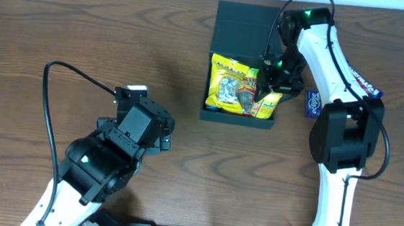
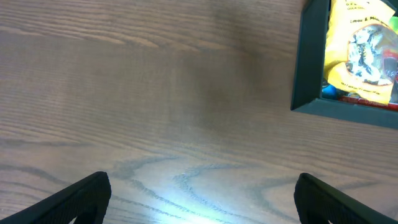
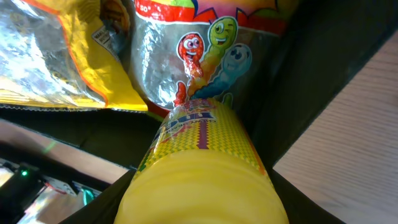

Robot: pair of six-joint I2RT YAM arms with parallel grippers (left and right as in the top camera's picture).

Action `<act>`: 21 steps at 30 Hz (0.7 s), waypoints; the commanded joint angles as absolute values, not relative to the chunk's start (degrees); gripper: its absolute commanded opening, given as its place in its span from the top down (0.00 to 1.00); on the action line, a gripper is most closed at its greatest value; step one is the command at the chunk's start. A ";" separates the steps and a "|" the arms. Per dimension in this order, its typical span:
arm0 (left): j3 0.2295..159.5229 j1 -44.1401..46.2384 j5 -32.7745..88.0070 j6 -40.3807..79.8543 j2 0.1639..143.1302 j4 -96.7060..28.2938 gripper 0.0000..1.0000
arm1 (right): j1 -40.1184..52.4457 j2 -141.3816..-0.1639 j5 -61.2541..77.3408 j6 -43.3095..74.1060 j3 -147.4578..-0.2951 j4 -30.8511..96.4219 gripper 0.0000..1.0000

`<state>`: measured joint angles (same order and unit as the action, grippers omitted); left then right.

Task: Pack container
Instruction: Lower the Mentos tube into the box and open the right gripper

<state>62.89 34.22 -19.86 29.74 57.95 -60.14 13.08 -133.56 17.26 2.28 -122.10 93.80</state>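
Observation:
The container (image 1: 246, 31) is a dark box standing open at the table's far middle, its flap lid folded back. A large yellow snack packet (image 1: 227, 82) and a silvery gummy packet (image 1: 245, 96) lie inside it. My right gripper (image 1: 272, 86) hangs over the box's right side, shut on a yellow patterned snack packet (image 1: 268, 104). In the right wrist view that packet (image 3: 205, 168) fills the gap between the jaws of the right gripper (image 3: 199, 208), its tip against the gummy packet (image 3: 186, 56). My left gripper (image 1: 144, 116) stands open and empty (image 2: 202, 199) over bare wood, left of the container (image 2: 308, 62).
A small blue packet (image 1: 312, 104) lies on the table right of the box, beside the right arm. A black cable (image 1: 68, 70) loops from the left arm across the wood. The table's far edge runs just behind the lid.

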 commanded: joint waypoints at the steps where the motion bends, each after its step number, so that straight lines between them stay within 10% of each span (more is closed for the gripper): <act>1: 62.72 34.11 -20.49 29.15 57.74 -60.38 0.05 | 14.17 -135.13 14.33 1.65 -122.78 93.91 0.99; 10: 62.72 34.11 -20.49 29.15 57.74 -60.38 0.05 | 14.63 -135.15 11.53 3.16 -122.78 94.76 0.96; 21: 62.72 34.11 -20.49 29.15 57.74 -60.38 0.05 | 15.31 -135.15 11.29 3.07 -122.78 94.94 0.67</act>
